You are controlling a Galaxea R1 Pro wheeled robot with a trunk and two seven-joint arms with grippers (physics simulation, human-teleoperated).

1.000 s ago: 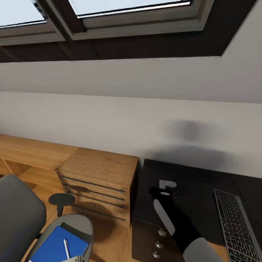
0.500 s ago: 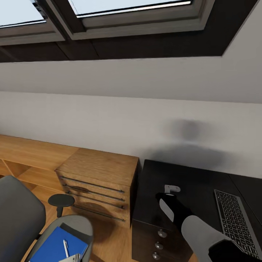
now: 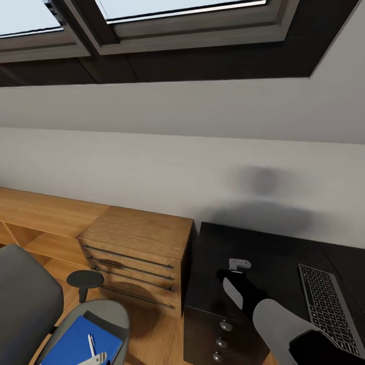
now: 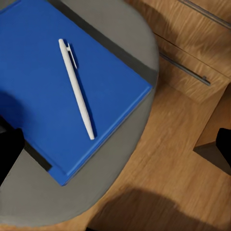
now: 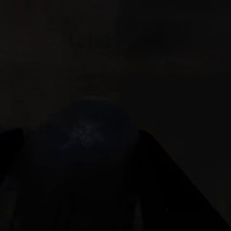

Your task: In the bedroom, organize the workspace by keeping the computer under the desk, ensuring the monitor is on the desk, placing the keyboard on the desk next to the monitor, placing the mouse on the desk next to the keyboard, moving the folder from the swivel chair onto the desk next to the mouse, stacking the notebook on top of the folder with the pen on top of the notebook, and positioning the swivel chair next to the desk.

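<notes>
Over the last second the right arm point(image 3: 284, 319) has swung rightward across the desk point(image 3: 263, 243) and now holds steady beside the keyboard point(image 3: 327, 309); whether its jaws are clenched or released I cannot tell. The left jaws stand spread over the swivel chair point(image 4: 125, 29), above the folder point(image 4: 43, 91) with the pen point(image 4: 76, 88) lying on it. Lifting those off the seat looks like the next job.

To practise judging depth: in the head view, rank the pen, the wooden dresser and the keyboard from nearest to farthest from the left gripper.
1. pen, on the blue folder, just beside the left gripper.
2. wooden dresser, up and right of the chair.
3. keyboard, far across on the desk.
</notes>
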